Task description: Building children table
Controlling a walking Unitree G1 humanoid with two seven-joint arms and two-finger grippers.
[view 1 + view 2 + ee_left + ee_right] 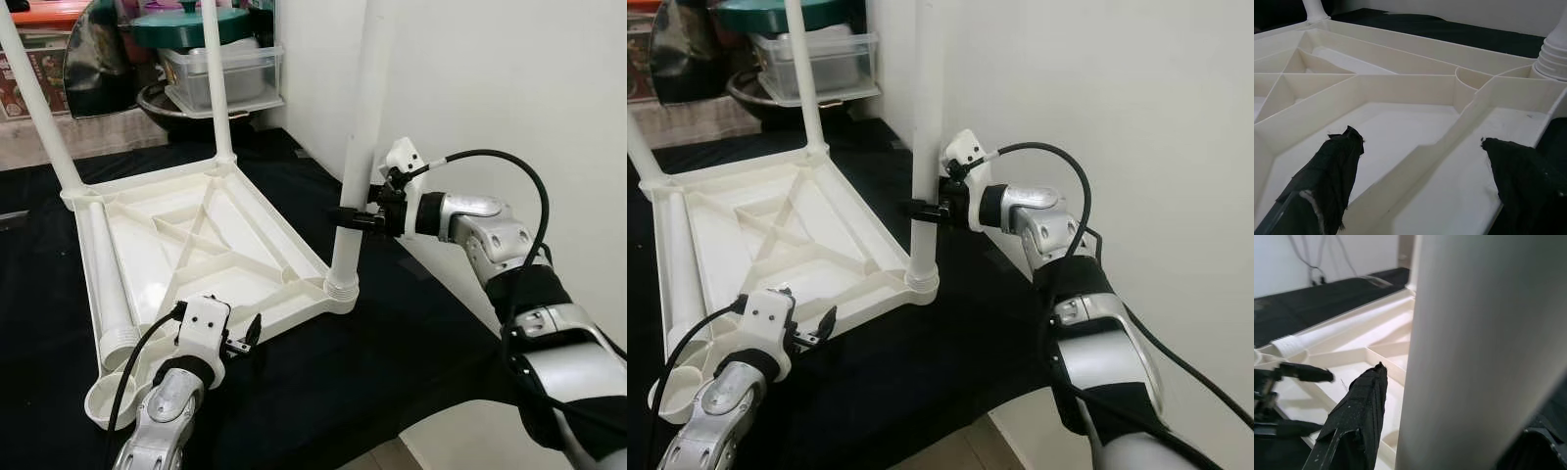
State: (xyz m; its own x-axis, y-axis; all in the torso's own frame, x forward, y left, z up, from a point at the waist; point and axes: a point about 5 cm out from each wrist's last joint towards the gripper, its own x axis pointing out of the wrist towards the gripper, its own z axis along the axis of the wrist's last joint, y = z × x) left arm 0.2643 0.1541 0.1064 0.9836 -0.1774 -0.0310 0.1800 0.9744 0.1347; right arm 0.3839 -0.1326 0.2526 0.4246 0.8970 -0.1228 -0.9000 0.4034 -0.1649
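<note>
Your right gripper [351, 217] is open around the leg [355, 166] at frame centre, the left gripper [245, 343] wide open at the tabletop [211, 240] rim; next, seat the loose leg [103, 284].

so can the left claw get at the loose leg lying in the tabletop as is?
Probably yes. The left claw is open at the upturned tabletop's near rim, and the loose leg lies along the table's left side with nothing between them. The right claw is occupied, open around the standing leg.
</note>
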